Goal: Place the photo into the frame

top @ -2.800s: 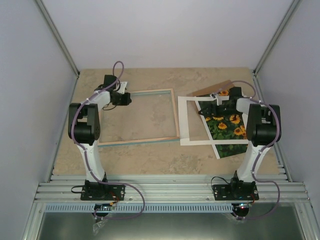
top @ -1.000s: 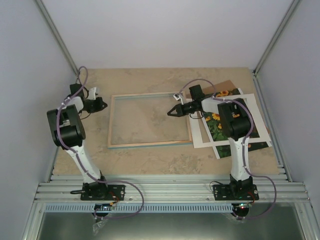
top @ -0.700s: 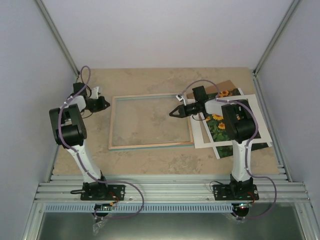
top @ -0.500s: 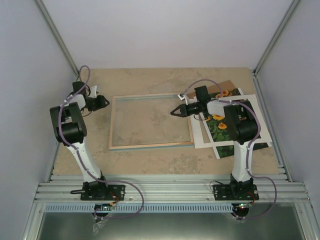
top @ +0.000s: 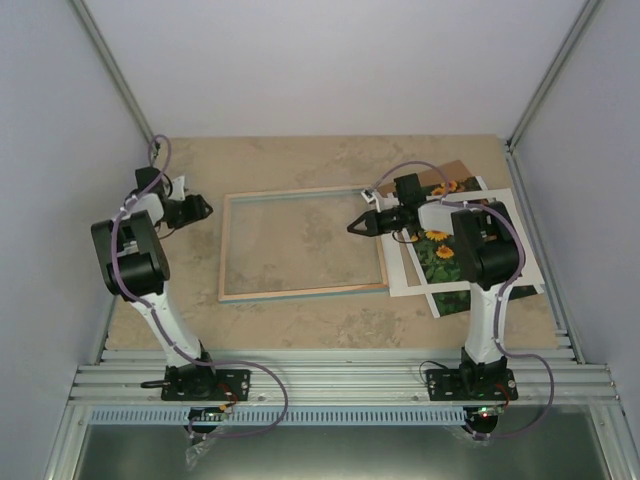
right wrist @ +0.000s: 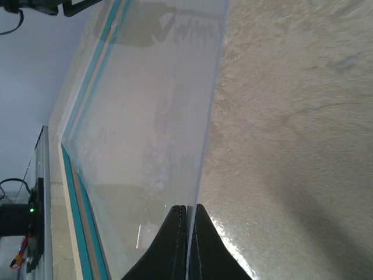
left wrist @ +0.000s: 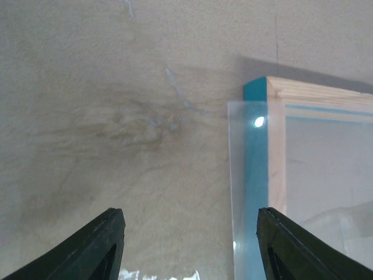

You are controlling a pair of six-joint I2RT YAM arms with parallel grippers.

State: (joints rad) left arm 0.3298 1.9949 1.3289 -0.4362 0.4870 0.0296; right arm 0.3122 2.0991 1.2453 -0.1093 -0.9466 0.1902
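The table (top: 300, 325) carries the frame (top: 300, 293) lying flat at its middle, pale wooden back upward. Over the frame lies a clear pane (right wrist: 145, 116). In the left wrist view its edge overhangs the turquoise side, so it does not look seated in the recess. To the right, a white mat (top: 396, 272) overlaps a brown backing panel (top: 450, 167) and the photo (top: 437, 262). The sunflower print sits beneath the mat, just beside the frame's right edge and outside it.

The right gripper (right wrist: 187, 213) is pinched tight on the pane's thin edge. The left gripper (left wrist: 189, 221) stands wide apart at the frame's far-left corner, holding nothing.

With only one narrow pinch on it, the pane could pivot, slip free or ride further off the frame. If it drags, it could also shift the frame. Later, pulling the photo out may drag the mat along.

I count one frame, one pane, one mat, one backing panel, one photo and two grippers
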